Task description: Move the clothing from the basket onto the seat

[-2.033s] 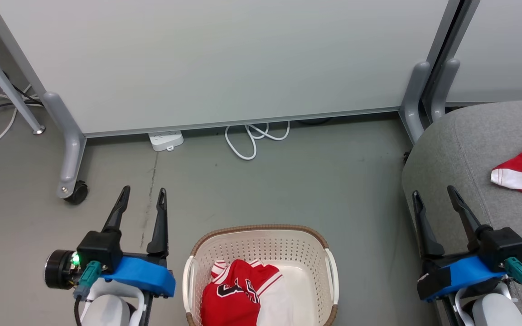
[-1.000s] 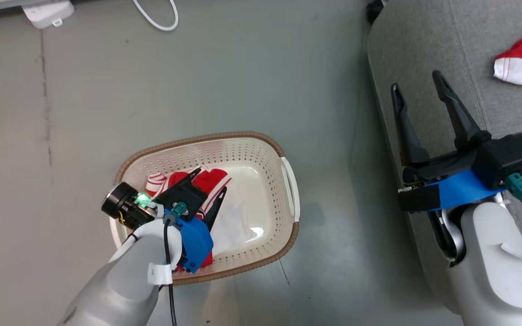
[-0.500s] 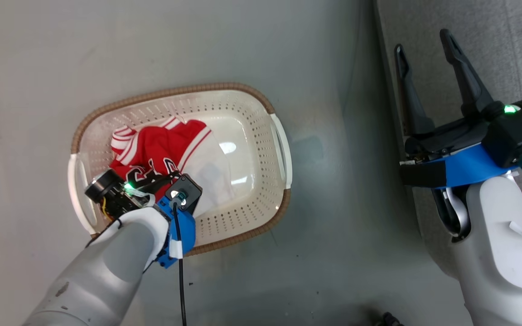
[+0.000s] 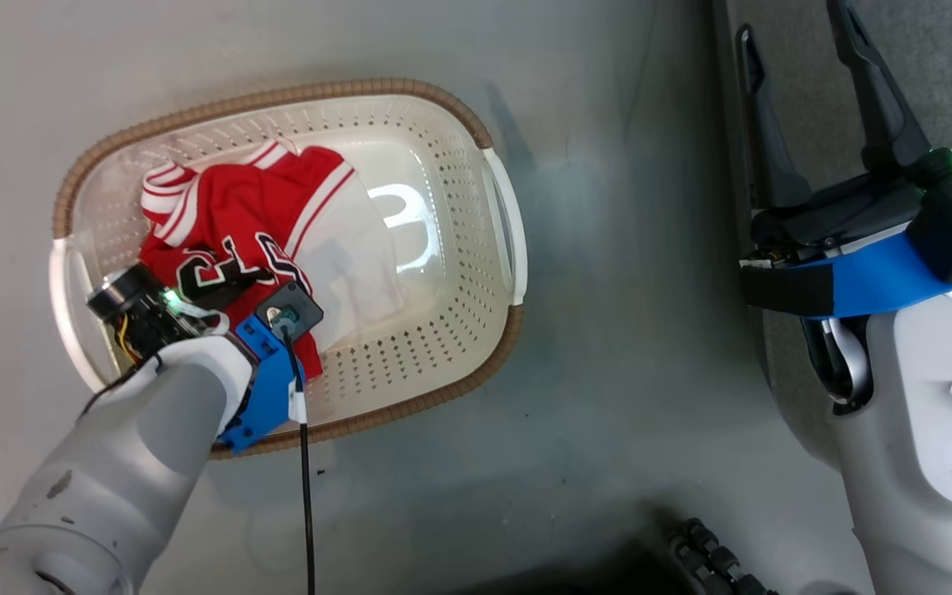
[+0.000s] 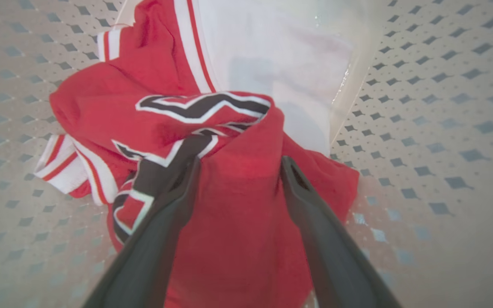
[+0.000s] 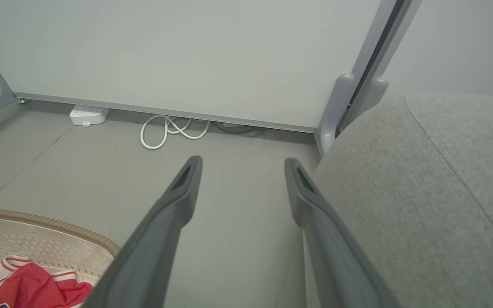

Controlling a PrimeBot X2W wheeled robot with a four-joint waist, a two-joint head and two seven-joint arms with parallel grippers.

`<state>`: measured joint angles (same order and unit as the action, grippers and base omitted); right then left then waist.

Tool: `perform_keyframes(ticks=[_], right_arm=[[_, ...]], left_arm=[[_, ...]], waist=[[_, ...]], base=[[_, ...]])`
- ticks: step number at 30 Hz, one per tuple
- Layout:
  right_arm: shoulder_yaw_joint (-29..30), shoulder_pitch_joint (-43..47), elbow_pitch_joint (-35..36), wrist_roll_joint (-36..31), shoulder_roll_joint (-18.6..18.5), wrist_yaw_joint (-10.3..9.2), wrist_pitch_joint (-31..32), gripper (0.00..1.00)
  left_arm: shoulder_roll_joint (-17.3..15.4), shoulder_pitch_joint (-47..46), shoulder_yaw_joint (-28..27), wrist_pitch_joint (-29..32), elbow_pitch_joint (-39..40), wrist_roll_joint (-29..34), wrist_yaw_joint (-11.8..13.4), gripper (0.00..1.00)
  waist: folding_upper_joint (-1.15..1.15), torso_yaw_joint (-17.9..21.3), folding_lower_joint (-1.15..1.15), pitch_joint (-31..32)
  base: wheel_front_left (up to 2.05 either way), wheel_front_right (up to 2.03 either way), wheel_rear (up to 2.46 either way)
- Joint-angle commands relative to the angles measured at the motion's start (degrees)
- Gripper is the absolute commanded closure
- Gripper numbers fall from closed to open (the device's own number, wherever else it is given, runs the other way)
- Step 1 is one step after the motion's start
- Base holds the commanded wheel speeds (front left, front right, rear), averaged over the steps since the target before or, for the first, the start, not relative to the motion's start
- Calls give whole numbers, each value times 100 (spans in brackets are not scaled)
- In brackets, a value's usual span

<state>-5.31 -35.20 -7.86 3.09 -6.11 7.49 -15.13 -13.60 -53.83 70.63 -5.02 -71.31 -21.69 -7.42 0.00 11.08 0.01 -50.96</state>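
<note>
Grasp approach, left arm. Fingers of the left gripper (image 5: 239, 162) stand spread, one on each side of a raised red fold of the jersey (image 5: 101, 102); the tips meet or nearly meet the cloth but pinch nothing. The jersey lies crumpled directly under and ahead of this gripper, inside the basket (image 4: 451, 207), with black-and-white numerals just past one fingertip. A white panel (image 5: 298, 77) past the other fingertip may be lining or separate cloth; which one cannot be told. Judged next move: close the fingers on the fold, deep enough to gather several layers, then lift clear of the basket wall before carrying it toward the seat (image 6: 422, 192). The right gripper (image 6: 242, 161) hovers spread and empty, the seat just beside it on its outer side, bare floor (image 6: 238, 128) ahead, the basket rim low on its inner side. Count: one jersey seen in the basket, one basket, one seat, two grippers.
</note>
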Motion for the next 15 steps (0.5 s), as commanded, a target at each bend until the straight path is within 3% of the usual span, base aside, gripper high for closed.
perform_keyframes(ticks=[1,15], right_arm=[[27,-121,63,-7,-26,1,-3,0],[97,-261,241,-67,-18,1,-3,0]], left_arm=[[-52,-190,75,62,-36,50,-9,0],[-64,-514,255,541,-172,360,-9,0]], waist=[[0,36,-1,-200],[0,37,-1,-594]], base=[[0,0,0],[0,0,0]])
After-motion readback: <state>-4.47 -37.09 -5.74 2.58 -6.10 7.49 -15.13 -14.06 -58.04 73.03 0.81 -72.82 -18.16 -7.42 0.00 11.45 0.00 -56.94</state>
